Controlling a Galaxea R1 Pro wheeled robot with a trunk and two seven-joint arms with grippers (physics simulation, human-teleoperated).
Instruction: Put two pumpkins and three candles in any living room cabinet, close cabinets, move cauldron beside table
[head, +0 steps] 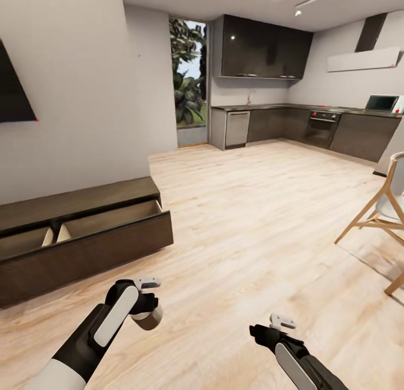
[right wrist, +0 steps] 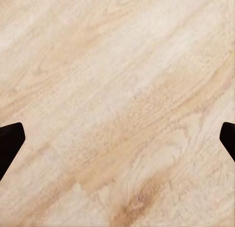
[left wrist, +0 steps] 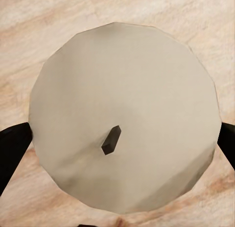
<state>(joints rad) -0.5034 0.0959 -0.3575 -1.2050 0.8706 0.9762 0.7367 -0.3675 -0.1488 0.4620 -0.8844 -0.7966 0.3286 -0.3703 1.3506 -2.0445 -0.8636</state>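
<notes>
My left gripper [head: 147, 313] is shut on a short grey-tan candle [head: 149, 319], held low over the wood floor. In the left wrist view the candle's round pale top [left wrist: 122, 89] with its dark wick sits between the two black fingers [left wrist: 12, 148]. The long dark brown cabinet [head: 84, 249] stands against the left wall, ahead and left of that gripper, with a drawer pulled out showing pale insides [head: 106, 217]. My right gripper [head: 264, 333] hangs open over bare floor, its fingertips [right wrist: 10, 138] wide apart with nothing between them.
A wooden chair [head: 379, 210] stands at the right. A dark TV [head: 14, 92] hangs on the left wall above the cabinet. A kitchen with dark units [head: 314, 126] and a glass door [head: 189, 81] lie far ahead across open wood floor [head: 252, 221].
</notes>
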